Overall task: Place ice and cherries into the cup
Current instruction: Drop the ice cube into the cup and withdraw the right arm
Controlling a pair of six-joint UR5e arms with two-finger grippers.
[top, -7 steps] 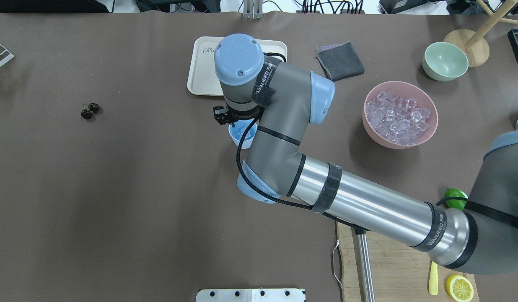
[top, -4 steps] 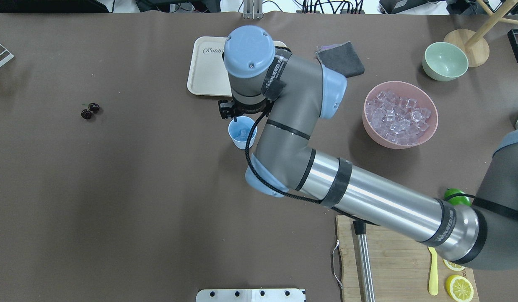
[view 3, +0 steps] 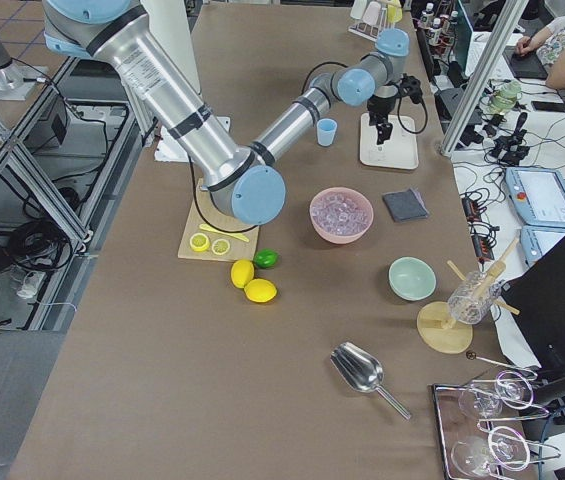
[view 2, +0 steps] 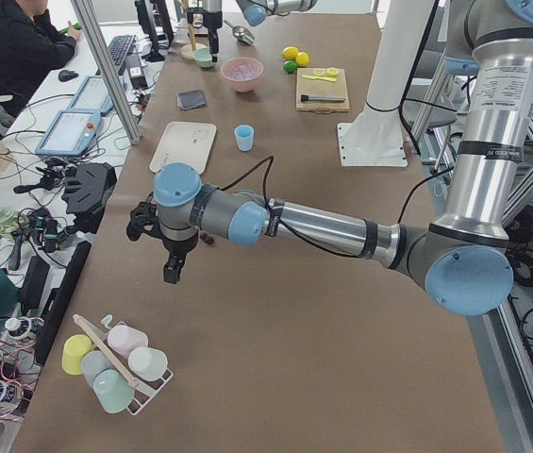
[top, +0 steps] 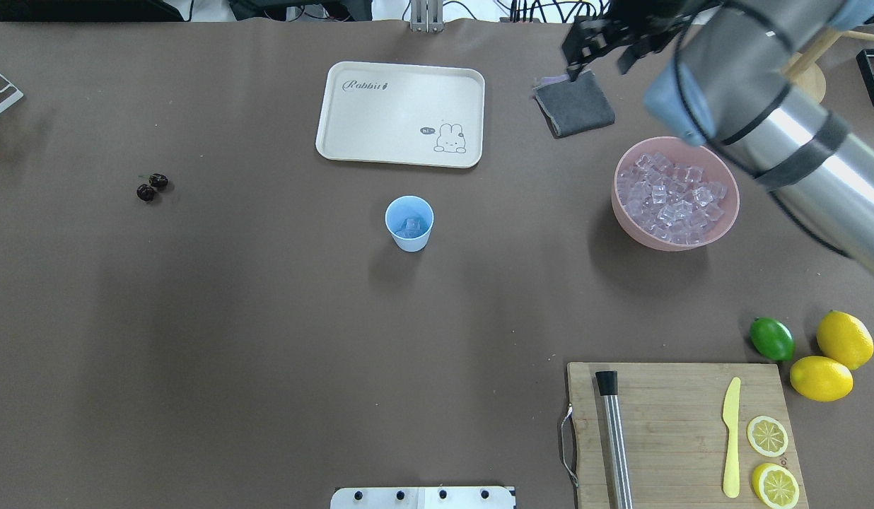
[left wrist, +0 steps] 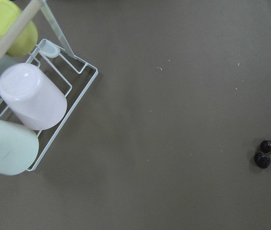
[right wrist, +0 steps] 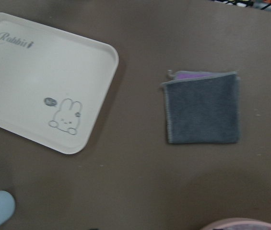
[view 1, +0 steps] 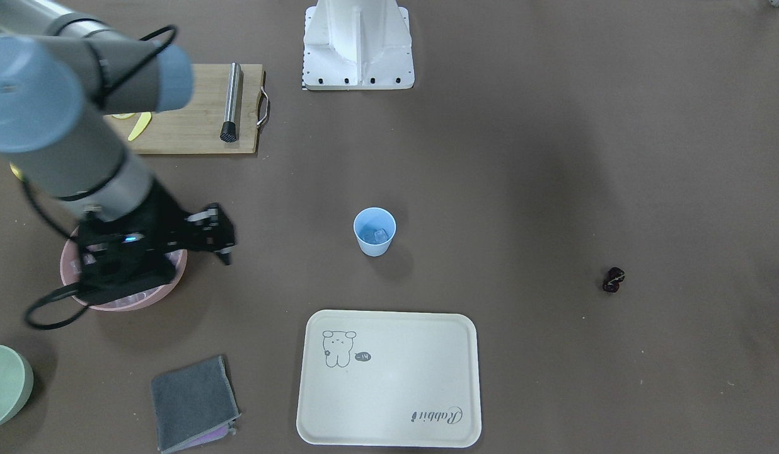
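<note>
Task is partly done. The cup stands upright mid-bench, just in front of the cream tray, and already has ice in the bottom: at least one clear cube, exact count too small to tell. No cherries in it yet. The cherries lie on the bare bench, well apart from the cup, on the robot's left side, the pair together.

What's left, by my read: maybe more ice, and definitely the cherries, so pick, carry and drop into the cup.

The right hand is up over the far edge of the bench near the grey cloth, beyond the pink bowl. Its fingers are spread and there is nothing between them. The left hand hangs above the bench near the cherries, which show at the right edge of its wrist view. Only the side camera shows the hand itself, so I cannot tell whether it is spread or closed.

Containers:
- The pink bowl is heaped with the ice supply.
- The pale green bowl has nothing visible inside.
- The wire rack at the left end holds several upturned cups.
- The cup holds ice only.
</note>
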